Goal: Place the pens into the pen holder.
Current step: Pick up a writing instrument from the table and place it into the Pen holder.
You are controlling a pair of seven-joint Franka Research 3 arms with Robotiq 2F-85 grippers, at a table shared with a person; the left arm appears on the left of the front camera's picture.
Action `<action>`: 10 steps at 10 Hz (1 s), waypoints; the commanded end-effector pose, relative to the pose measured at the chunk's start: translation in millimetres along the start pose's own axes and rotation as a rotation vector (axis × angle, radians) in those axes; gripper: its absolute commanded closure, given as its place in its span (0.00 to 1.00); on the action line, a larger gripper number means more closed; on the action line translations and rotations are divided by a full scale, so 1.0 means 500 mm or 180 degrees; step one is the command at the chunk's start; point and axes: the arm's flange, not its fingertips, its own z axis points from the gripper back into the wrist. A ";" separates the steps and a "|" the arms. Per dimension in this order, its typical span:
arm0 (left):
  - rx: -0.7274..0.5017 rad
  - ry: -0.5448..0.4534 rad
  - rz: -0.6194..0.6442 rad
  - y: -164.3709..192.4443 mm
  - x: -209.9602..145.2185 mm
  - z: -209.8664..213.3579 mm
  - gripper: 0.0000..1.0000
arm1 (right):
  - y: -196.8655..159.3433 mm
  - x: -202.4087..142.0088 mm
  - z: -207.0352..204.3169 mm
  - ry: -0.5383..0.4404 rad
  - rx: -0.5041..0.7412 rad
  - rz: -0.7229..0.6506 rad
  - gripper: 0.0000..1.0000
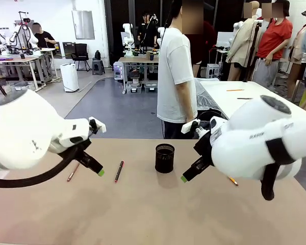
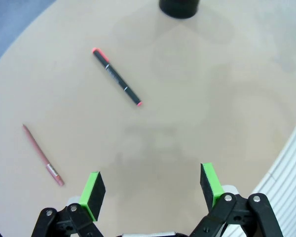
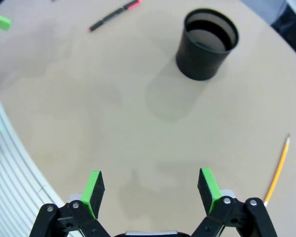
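The black mesh pen holder [image 1: 164,157] stands upright mid-table, also seen from above [image 3: 207,43] and at a picture edge [image 2: 179,7]. A black pen with red ends [image 1: 119,171] [image 2: 116,76] [image 3: 113,16] lies left of it. A copper-brown pen [image 1: 73,172] [image 2: 42,155] lies farther left. A yellow pencil [image 1: 232,180] [image 3: 277,170] lies right of the holder. My left gripper [image 1: 99,172] [image 2: 153,190] hovers open above the table between the two left pens. Open and holding nothing, my right gripper [image 1: 184,178] [image 3: 150,190] hangs just right of the holder.
A person in a white shirt [image 1: 176,76] stands at the far edge of the tan table [image 1: 153,214]. A white side table [image 1: 239,97] lies behind at right. Bare tabletop stretches toward the near edge.
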 end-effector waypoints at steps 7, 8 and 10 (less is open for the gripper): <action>-0.0735 -0.0330 -0.0637 0.190 0.048 0.203 0.00 | -0.170 0.077 0.267 -0.0079 0.0783 0.0627 0.00; -0.0695 -0.0403 -0.0839 0.212 0.051 0.217 0.00 | -0.196 0.075 0.294 -0.0150 0.0782 0.0689 0.00; -0.0572 -0.0551 -0.0963 0.251 0.063 0.254 0.00 | -0.249 0.071 0.333 -0.0359 0.0778 0.0831 0.00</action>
